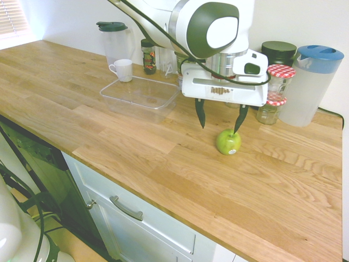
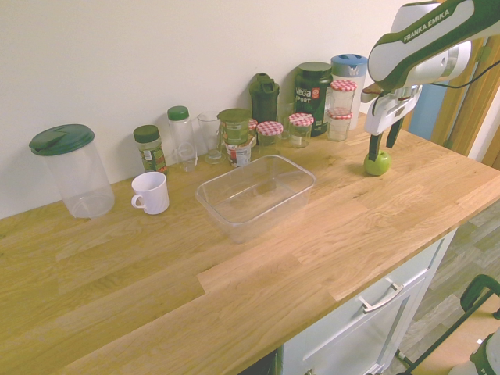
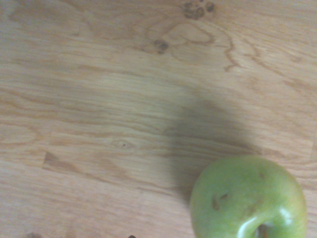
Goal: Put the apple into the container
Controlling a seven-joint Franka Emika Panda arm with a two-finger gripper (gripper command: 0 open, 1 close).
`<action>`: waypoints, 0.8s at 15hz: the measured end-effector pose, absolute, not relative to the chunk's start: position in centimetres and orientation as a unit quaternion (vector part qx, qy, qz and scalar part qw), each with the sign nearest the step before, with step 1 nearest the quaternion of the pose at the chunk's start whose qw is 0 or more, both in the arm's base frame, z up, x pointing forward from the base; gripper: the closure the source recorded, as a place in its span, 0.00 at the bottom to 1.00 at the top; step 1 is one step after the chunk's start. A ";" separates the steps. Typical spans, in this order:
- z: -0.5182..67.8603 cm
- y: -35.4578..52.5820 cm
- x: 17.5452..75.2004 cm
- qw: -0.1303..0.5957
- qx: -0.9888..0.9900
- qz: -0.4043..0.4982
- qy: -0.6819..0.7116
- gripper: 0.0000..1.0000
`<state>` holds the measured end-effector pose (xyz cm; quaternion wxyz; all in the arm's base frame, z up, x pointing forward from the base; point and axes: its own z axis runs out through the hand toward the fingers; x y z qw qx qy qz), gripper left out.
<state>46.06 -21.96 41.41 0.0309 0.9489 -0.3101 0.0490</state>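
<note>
Gripper: the gripper [image 1: 219,116] points straight down over the wooden countertop [image 1: 163,147], its two dark fingers spread wide with nothing between them.
Gripper against apple: in the first exterior view one fingertip [image 1: 238,127] hangs just above the top of the apple [image 1: 228,142], while the other stands off to the side over bare wood; whether the tip touches the fruit cannot be told.
Apple: small, bright green, with a small white sticker low on its side, it rests on the countertop in front of the jars [image 1: 279,82] with red-checked lids and near the blue-lidded pitcher [image 1: 311,87].
Apple, wrist view: the apple [image 3: 247,198] sits at the picture's lower edge, stem dimple up, with a shadow on the wood beside it.
Container: the clear plastic container [image 2: 256,194] lies empty on the countertop, well apart from the apple.
Near the container: a white mug [image 2: 150,192] and a green-lidded pitcher [image 2: 66,170] stand beyond it by the wall.
</note>
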 end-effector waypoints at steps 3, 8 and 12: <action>40.4 -23.6 47.0 0.039 0.949 0.044 -0.310 0.00; 37.6 -24.2 48.9 0.036 0.950 0.030 -0.310 0.00; 35.8 -24.2 49.5 0.037 0.950 0.022 -0.309 1.00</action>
